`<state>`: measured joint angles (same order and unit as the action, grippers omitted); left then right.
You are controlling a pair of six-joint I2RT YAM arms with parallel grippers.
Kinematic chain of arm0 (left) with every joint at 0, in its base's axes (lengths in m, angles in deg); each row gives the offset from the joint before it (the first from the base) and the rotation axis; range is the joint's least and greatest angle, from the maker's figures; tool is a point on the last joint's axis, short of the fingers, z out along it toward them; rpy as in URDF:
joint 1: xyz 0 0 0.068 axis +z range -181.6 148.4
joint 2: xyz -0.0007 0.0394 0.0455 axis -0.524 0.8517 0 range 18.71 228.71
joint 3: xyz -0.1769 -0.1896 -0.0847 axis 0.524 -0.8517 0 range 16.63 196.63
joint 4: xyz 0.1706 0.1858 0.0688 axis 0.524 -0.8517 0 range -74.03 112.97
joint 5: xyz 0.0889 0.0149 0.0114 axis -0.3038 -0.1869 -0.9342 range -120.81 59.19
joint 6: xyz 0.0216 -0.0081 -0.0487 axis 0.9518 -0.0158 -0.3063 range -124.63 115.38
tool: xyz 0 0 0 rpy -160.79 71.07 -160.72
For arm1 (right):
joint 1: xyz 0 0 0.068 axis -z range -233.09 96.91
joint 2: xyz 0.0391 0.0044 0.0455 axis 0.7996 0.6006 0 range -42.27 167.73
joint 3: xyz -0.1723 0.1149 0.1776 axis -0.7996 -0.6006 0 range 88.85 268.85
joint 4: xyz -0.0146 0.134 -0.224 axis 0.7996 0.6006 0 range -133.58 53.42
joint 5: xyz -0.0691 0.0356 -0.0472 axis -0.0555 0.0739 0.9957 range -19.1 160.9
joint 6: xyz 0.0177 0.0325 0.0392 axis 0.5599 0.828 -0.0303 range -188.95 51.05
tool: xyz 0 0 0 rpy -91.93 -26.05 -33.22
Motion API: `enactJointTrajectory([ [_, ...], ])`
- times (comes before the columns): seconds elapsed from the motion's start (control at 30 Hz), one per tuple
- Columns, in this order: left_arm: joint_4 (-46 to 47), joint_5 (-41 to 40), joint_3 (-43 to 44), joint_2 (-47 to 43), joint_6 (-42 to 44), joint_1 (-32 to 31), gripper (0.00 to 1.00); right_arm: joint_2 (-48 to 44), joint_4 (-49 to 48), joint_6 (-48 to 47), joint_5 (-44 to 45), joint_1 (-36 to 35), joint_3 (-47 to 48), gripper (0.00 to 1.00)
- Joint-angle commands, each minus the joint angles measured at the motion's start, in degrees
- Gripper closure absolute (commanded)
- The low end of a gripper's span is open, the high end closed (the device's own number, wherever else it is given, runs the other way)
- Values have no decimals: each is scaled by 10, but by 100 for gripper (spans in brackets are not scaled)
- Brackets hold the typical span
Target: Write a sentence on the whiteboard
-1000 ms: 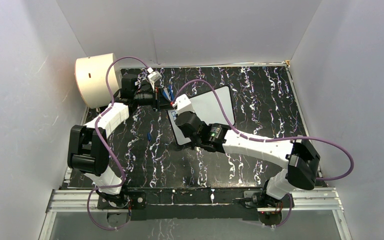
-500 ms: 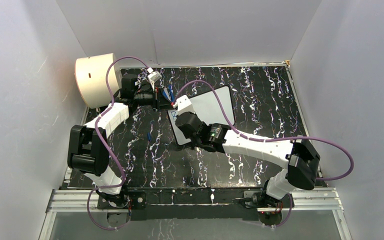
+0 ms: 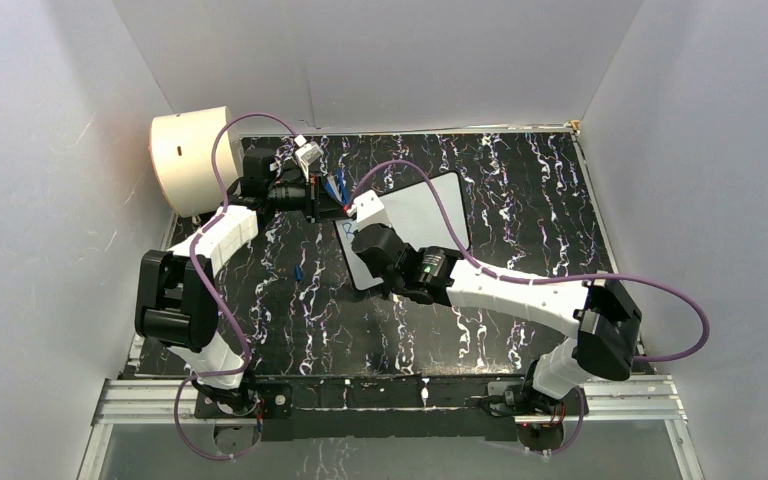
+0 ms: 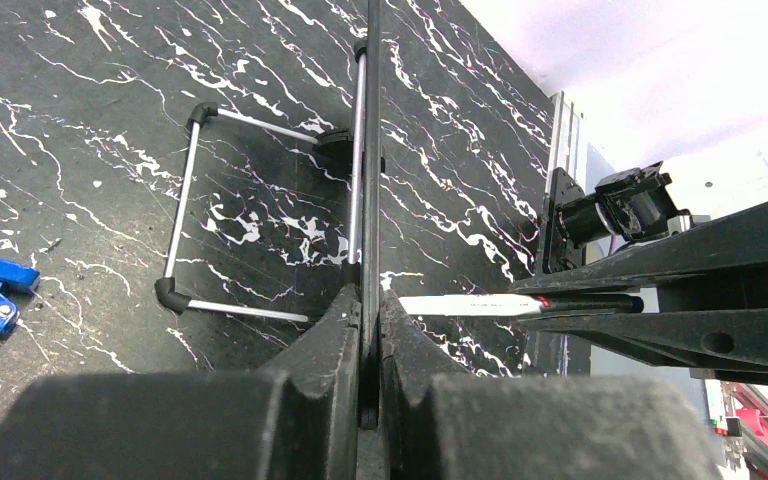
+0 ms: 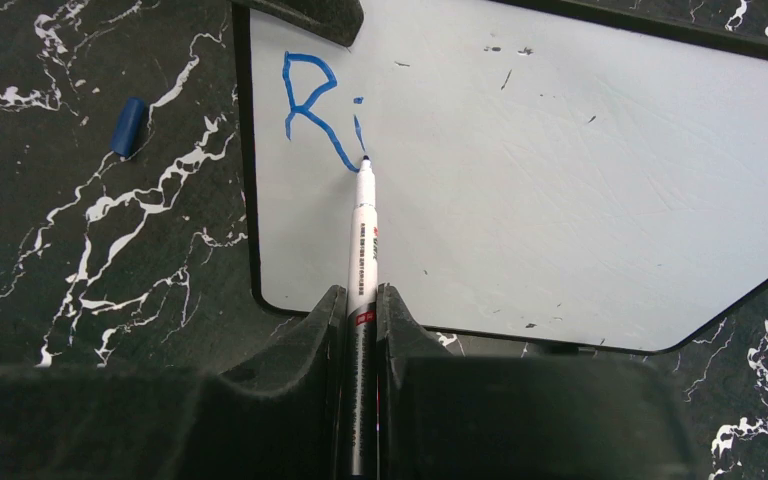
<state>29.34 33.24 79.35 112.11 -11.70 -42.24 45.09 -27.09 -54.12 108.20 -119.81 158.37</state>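
Pinching a slim white marker pen (image 5: 363,250) between the right jaws, pressed together on the rear of the barrel, nib forward and touching the whiteboard (image 5: 560,180) at the foot of the "i". Clamping the board's thin black rim with the left jaws, shut tight on the corner beside the writing, seen edge-on from the left wrist.

Showing only "Ri" of the blue lettering (image 5: 310,110), high in that corner. Leaving the rest of the white face bare, apart from small dark specks.

Sitting toward the far middle of the marbled black worktop (image 5: 80,220), between the two arms. Lying flat or propped: cannot tell, though a bent wire frame (image 4: 185,210) shows just beside the edge in the left wrist view. Resting just off the board's side, a loose blue pen cap (image 5: 130,112).

Probably light, stiff and thin, with a slick face. Likely to skate or rock under nib pressure unless pinned. Best taken by the rim, at a corner or edge clear of the writing area, never on the face itself. Worth keeping nib pressure gentle and both grips firm, given the smooth round barrel.
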Motion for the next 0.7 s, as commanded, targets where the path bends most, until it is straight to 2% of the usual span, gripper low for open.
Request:
enactJointTrajectory([
  [0.0, -6, 7, 2, -33, 3, -3, 100, -42, -42, -4, 20, 2, -9, 100],
  [0.67, -6, 7, 2, -33, 3, -3, 100, -37, -85, -16, 56, 2, -23, 100],
])
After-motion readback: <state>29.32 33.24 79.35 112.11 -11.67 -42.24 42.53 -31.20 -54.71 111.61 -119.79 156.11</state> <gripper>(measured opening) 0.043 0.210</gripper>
